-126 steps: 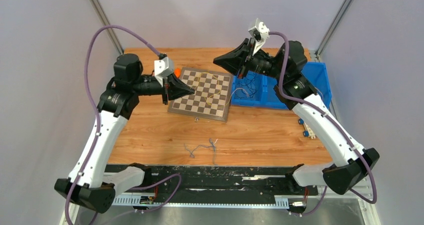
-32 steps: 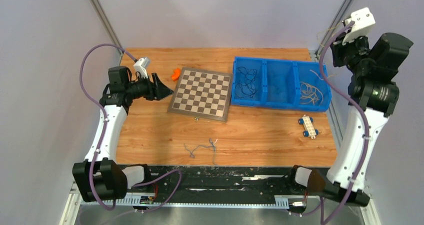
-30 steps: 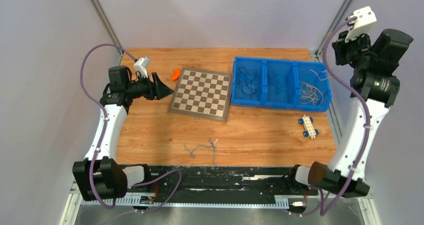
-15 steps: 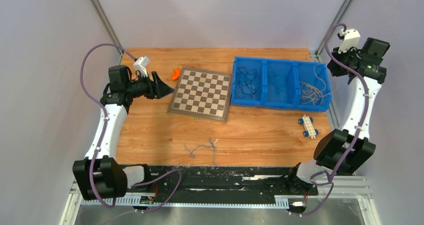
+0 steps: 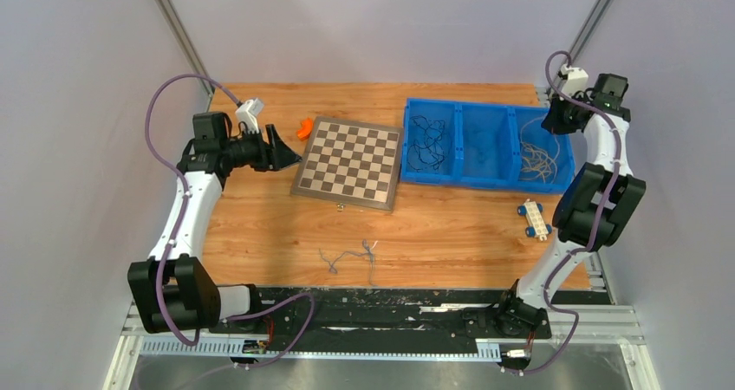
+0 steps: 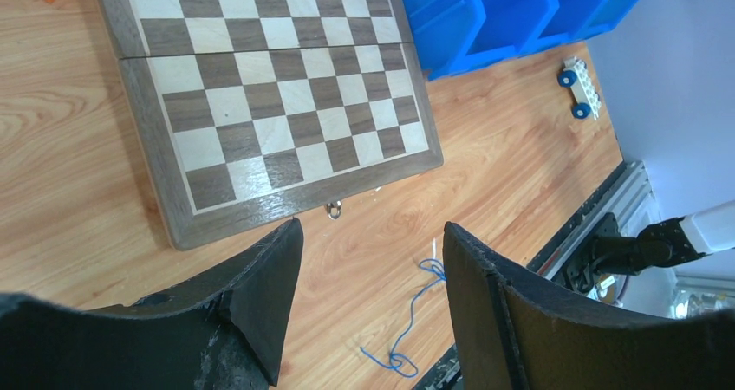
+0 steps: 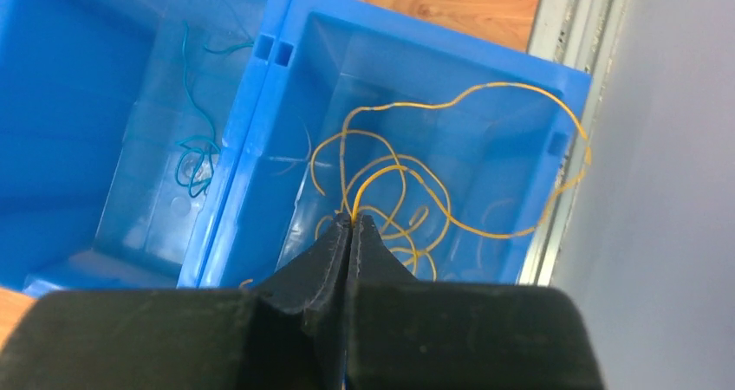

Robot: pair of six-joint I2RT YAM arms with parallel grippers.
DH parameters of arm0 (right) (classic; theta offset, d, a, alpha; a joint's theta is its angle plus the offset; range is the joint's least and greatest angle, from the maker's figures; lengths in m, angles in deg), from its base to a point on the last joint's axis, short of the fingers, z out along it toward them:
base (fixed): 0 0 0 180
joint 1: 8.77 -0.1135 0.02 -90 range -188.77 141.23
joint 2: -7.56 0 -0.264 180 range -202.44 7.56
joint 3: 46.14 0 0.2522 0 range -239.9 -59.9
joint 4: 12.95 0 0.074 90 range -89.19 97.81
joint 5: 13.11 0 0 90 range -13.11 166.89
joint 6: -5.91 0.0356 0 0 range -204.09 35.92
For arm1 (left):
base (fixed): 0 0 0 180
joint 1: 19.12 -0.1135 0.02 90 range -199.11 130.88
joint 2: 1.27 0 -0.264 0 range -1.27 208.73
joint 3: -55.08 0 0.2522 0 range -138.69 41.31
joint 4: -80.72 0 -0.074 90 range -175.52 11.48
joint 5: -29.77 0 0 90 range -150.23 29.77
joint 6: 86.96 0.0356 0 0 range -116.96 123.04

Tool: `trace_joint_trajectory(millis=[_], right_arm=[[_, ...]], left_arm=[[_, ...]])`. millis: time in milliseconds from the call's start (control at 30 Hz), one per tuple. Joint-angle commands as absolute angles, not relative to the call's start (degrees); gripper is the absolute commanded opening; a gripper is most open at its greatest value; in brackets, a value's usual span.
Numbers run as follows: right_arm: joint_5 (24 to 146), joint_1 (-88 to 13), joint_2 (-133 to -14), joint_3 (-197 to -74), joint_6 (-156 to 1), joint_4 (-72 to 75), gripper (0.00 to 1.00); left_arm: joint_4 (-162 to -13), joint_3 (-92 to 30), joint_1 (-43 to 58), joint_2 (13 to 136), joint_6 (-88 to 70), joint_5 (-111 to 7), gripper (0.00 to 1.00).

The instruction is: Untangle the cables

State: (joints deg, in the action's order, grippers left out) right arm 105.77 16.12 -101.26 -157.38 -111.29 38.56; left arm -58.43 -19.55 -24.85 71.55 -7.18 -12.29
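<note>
My right gripper (image 7: 354,219) is shut on a yellow cable (image 7: 422,179) whose loops lie in the right compartment of the blue bin (image 7: 270,52). From above, this gripper (image 5: 552,122) hangs over the bin's right end, where the yellow strands (image 5: 537,158) lie. Black cables (image 5: 428,139) fill the left compartment, and a teal cable (image 7: 194,153) lies in the middle one. A thin blue-grey cable (image 5: 350,257) lies curled near the table's front edge, also visible in the left wrist view (image 6: 416,321). Left of the chessboard, my left gripper (image 5: 293,154) is open and empty.
A wooden chessboard (image 5: 349,161) lies mid-table with a small orange piece (image 5: 303,128) at its far left corner. A white toy car with blue wheels (image 5: 533,219) sits in front of the bin. A metal frame rail (image 7: 572,104) runs just right of the bin.
The right arm has folded down from high at the right until its gripper hangs over the bin's right compartment, bringing the yellow cable down into it. The left arm has come down and opened its gripper.
</note>
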Motion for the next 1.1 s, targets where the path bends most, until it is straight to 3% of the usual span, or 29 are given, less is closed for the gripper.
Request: trace_joint_trajectory(millis=[0,267,433,533,800,1000,1067], right_arm=[[109.3,14.7,-102.9,-159.2,-111.9,29.5,0.0],[110.3,13.7,-100.3,-147.0,-112.9,14.7,0.0],[108.6,13.7,-99.4,-142.9,-115.4,13.6,0.03],[108.3,13.8,-97.8,-142.7,-114.2,15.1,0.26],[109.7,13.8,-88.5,-144.1,-113.8,23.1,0.72],[112.7,13.7,-81.8,-146.8,-114.8,32.2,0.98],[115.8,12.5,-79.4,-148.1,-116.2,38.2,1.0]], left_arm=[[-56.8,-22.2,-25.3,71.8,-4.2,-12.7,0.69],[-56.5,-21.6,-25.3,72.7,-3.6,-12.8,0.7],[-56.1,-21.9,-25.3,73.0,-3.3,-13.0,0.7],[-55.7,-22.4,-25.3,73.4,-3.1,-12.2,0.71],[-52.5,-22.3,-25.2,72.2,0.8,-12.7,0.74],[-46.4,-20.1,-25.3,69.2,12.1,-12.5,0.81],[-43.0,-19.2,-25.2,67.8,18.0,-11.7,0.84]])
